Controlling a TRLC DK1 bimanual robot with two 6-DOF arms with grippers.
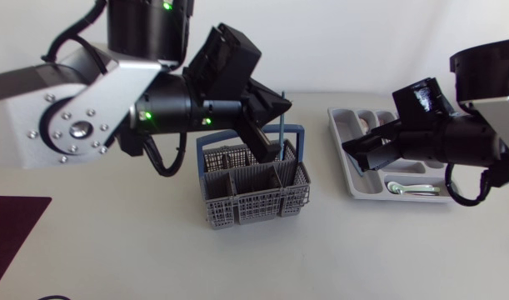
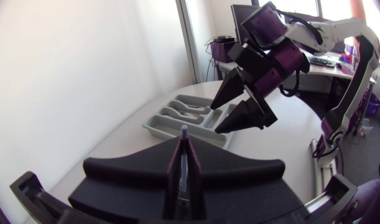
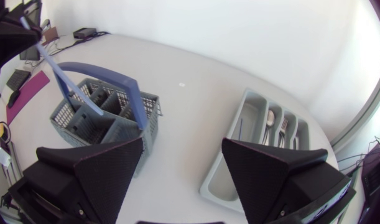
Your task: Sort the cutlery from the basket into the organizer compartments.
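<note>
Two arms are over the white table (image 1: 112,250). The left gripper (image 2: 184,155) has its jaws pinched tight on a thin blue cutlery handle (image 1: 281,133), and the handle's tip pokes out just past the fingertips. The handle stands nearly upright, and its lower end hangs above the grey plastic mesh basket with the blue carry handle (image 1: 254,196). What kind of cutlery it is can't really be told, since the lower end is just a plain thin stick. The basket sits roughly mid-table, well apart from the light grey plastic organizer tray (image 1: 352,179), which sits over by the table's right edge.

The right gripper (image 3: 183,180) hangs above the basket-side end of the organizer with its two wedge fingers spread wide and nothing between them. A few pieces already lie in the tray's compartments, including a silver spoon (image 1: 411,190) in the long slot on the side nearest the table's front edge.

A flat dark maroon mat (image 1: 12,229) lies at the front left corner of the table.
</note>
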